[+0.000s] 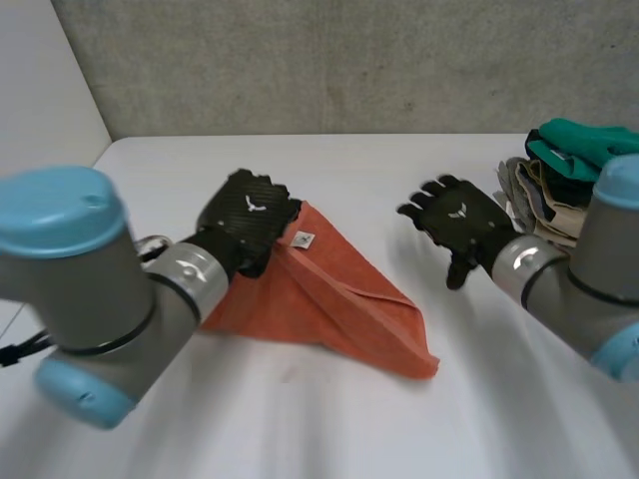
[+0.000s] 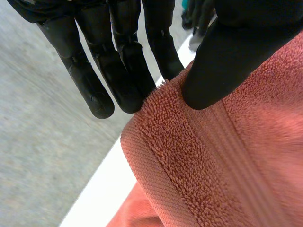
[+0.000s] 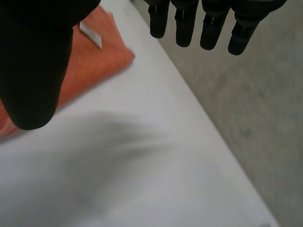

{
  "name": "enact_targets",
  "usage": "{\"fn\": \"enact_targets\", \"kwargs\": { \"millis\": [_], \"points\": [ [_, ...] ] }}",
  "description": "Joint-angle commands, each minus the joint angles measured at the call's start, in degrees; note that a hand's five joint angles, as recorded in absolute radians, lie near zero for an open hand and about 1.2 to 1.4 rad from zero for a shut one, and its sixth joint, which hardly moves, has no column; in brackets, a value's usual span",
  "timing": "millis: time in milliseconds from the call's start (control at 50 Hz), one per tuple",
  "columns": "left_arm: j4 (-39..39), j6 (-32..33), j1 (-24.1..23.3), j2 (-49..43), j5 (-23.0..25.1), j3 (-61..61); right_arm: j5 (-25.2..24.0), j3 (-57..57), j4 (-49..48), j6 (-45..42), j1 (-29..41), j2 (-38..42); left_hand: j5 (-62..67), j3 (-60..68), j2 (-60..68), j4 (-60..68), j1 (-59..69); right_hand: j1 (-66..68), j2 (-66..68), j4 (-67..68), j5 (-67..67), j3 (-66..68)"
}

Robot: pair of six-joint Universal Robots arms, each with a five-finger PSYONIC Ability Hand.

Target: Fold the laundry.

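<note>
- Not yet folded, by the look of it: orange towel [image 1: 329,309] hanging loosely from the left hand over mid-tabletop [image 1: 300,429], edges not yet squared.
- Far left corner pinched between thumb and straight fingers of left robot hand [image 1: 250,215].
- Right robot hand [image 1: 459,222] spread, holding nothing, hovering right of the towel.
- Far right, well apart: pile of green and beige laundry [image 1: 559,180], probably still waiting; nothing in the way.
</note>
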Motion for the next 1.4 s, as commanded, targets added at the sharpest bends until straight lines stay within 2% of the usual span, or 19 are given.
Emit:
{"fn": "enact_targets", "kwargs": {
  "millis": [20,80,240,320,360,440,460,520,540,600,680,800,880,980,1160,1200,1240,1260,1400],
  "points": [
    [-0.78,0.66,-0.12,14.24,0.03,-8.38,-17.80,-15.18,5.90,-2.91,0.65,9.71,14.50,11.98,11.63,11.49,15.10,-2.61,-1.86,-1.59,-2.22,-1.75],
    [-1.22,0.57,0.49,20.23,0.03,-11.03,-21.69,-19.59,7.05,-3.70,3.02,13.77,14.50,11.98,11.63,11.49,15.10,-2.61,-1.86,-1.59,-2.22,-1.75],
    [-0.78,0.48,3.56,32.36,-0.05,-11.04,-23.28,-25.14,9.85,-11.95,8.29,21.24,14.50,11.98,11.63,11.49,15.10,-2.61,-1.86,-1.59,-2.22,-1.75],
    [-0.60,0.48,6.02,33.52,0.29,-10.33,-23.81,-25.14,13.11,-15.21,10.84,23.09,14.50,11.98,11.63,11.49,15.10,-2.61,-1.86,-1.59,-2.22,-1.75],
    [-0.52,0.48,7.17,33.43,0.56,-10.33,-23.54,-25.49,13.90,-15.57,11.28,23.88,14.50,11.98,11.63,11.49,15.10,4.83,5.58,5.85,5.21,5.69],
    [-0.25,0.39,9.98,32.29,0.65,-9.54,-21.88,-26.89,13.82,-16.09,11.37,24.50,14.50,11.98,11.63,11.49,15.10,60.39,61.13,61.41,60.77,61.24],
    [-0.08,0.39,10.86,31.77,0.39,-8.84,-19.87,-28.55,13.73,-15.66,11.37,24.32,14.50,11.98,11.63,11.49,15.10,67.32,68.07,68.34,67.71,68.18],
    [0.01,0.22,11.83,31.06,0.30,-7.61,-13.37,-31.11,13.56,-14.08,11.55,22.75,14.50,11.98,11.63,11.49,15.10,67.39,68.14,68.41,67.78,68.25],
    [0.36,0.04,12.35,30.36,0.30,-6.82,-8.82,-31.64,12.60,-12.16,11.46,20.91,14.50,11.98,11.63,11.49,15.10,67.39,68.14,68.41,67.78,68.25],
    [1.24,-0.05,13.59,29.56,0.30,-5.94,-2.91,-30.94,8.66,-6.90,10.41,16.09,14.50,11.98,11.63,11.49,15.10,67.39,68.14,68.41,67.78,68.25],
    [3.35,-0.14,16.66,29.04,0.03,-5.14,0.35,-27.26,5.39,-1.00,8.48,6.79,14.50,11.98,11.63,11.49,15.10,67.39,68.14,68.41,67.78,68.25],
    [4.93,-0.66,17.99,25.79,-0.06,-5.49,0.89,-22.07,5.03,3.24,5.31,-1.95,14.50,11.98,11.63,11.49,15.10,67.39,68.14,68.41,67.78,68.25],
    [5.20,-0.75,17.98,22.19,0.21,-6.81,1.94,-20.66,5.38,3.77,5.22,-2.13,14.50,11.98,11.63,11.49,15.10,67.39,68.14,68.41,67.78,68.25],
    [5.20,-0.92,18.42,15.43,0.03,-7.69,8.26,-17.68,5.73,4.91,5.48,-0.91,14.50,11.98,11.63,11.49,15.10,67.39,68.14,68.41,67.78,68.25],
    [5.11,-1.89,16.23,9.53,0.03,-10.42,4.32,-21.09,3.27,3.50,6.45,13.76,14.50,11.98,11.63,11.49,15.10,67.39,68.14,68.41,67.78,68.25],
    [5.11,-2.59,15.44,9.17,0.03,-10.59,5.19,-22.85,3.53,3.24,6.45,16.58,14.50,11.98,11.63,11.49,15.10,29.45,30.20,30.47,29.83,30.30],
    [5.11,-3.30,15.35,9.17,0.03,-10.59,6.16,-23.29,3.71,2.98,6.71,16.85,14.50,11.98,11.63,11.49,15.10,2.47,3.22,3.49,2.86,3.33],
    [5.02,-3.82,15.09,9.26,-0.05,-10.59,7.12,-23.21,3.80,2.45,6.71,15.98,14.50,11.98,11.63,11.49,15.10,-2.61,-1.86,-1.59,-2.22,-1.75],
    [5.11,-4.00,15.08,9.96,-0.06,-10.07,6.96,-19.61,4.59,3.33,6.01,6.32,14.50,11.98,11.63,11.49,15.10,-2.61,-1.86,-1.59,-2.22,-1.75]
  ]
}}
